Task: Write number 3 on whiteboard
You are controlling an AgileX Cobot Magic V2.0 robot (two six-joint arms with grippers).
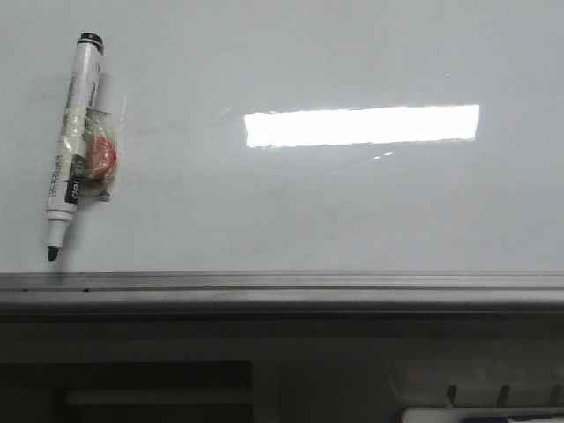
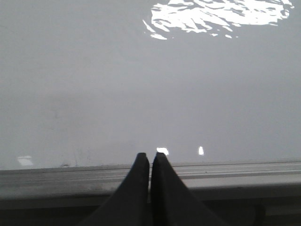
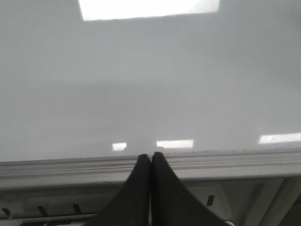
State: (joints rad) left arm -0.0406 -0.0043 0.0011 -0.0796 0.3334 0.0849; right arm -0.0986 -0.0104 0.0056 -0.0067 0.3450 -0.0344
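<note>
The whiteboard (image 1: 352, 211) is a glossy pale grey board with a bright rectangular light reflection and a grey metal edge rail (image 1: 282, 286) along its near side. No black "3" stroke shows on it in any view. A white marker pen (image 1: 73, 141) with a black tip lies on the board at the far left, tip toward the rail. My left gripper (image 2: 150, 156) is shut and empty over the rail. My right gripper (image 3: 151, 156) is shut and empty over the rail too. Neither gripper shows in the front view.
A small clear wrapper with a red piece (image 1: 101, 154) lies against the pen's right side. Below the rail, grey equipment with slots (image 1: 493, 397) sits at the near edge.
</note>
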